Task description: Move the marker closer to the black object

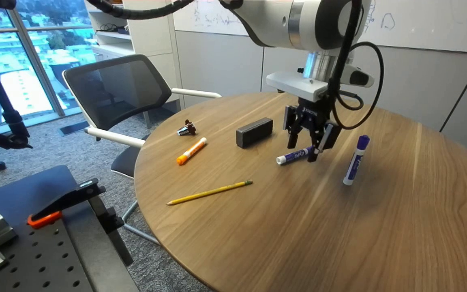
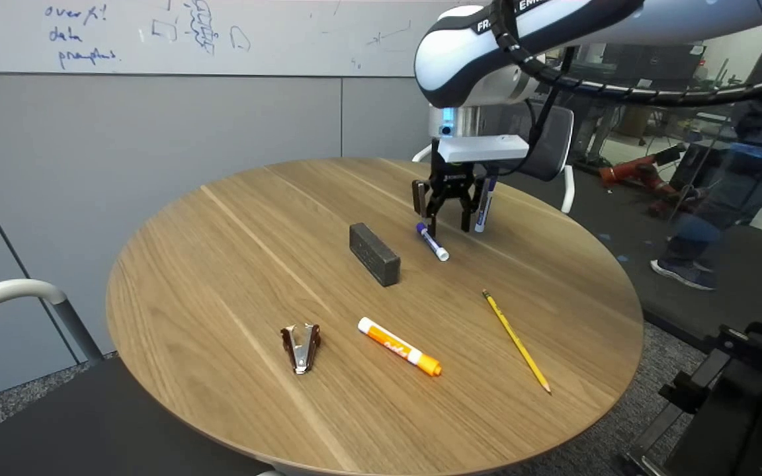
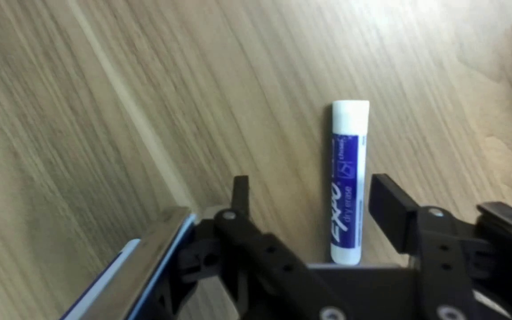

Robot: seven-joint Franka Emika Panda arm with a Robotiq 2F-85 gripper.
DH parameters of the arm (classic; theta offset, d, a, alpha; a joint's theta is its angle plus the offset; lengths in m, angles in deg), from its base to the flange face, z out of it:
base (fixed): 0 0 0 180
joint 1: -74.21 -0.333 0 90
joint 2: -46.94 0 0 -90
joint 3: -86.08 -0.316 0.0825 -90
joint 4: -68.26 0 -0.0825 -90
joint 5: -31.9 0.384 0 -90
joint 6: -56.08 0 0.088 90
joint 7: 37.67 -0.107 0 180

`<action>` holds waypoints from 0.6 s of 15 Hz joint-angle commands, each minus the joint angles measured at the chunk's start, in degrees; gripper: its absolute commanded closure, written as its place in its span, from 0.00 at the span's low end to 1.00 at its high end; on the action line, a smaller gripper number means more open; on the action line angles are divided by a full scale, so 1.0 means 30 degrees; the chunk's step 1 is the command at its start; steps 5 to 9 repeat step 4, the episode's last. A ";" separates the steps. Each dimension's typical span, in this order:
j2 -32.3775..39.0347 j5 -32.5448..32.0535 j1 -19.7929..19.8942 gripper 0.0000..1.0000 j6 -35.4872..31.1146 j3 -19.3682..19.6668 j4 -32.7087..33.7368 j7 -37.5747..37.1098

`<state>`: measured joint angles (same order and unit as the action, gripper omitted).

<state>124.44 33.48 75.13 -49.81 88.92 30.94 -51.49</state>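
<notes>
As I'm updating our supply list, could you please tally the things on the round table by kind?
Markers: 3 (orange-and-white marker, violet-blue Expo marker, second violet-blue marker)
Pencils: 1 (yellow pencil)
Blocks: 1 (black rectangular block, eraser-like)
Staple removers: 1 (jaw-style staple remover)
Total: 6

In the wrist view, right of centre, we record a white marker, its label purple-blue with white lettering. In an exterior view we note a black block mid-frame, an orange-and-white marker, a yellow pencil and a brown, streak-grained worktop.
</notes>
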 commanded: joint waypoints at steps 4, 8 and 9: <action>-0.0968 0.0169 0.0225 0.04 0.2179 -0.0028 0.0337 -0.0014; -0.0968 0.0169 0.0225 0.04 0.2179 -0.0028 0.0337 -0.0014; -0.0968 0.0169 0.0225 0.04 0.2179 -0.0028 0.0337 -0.0014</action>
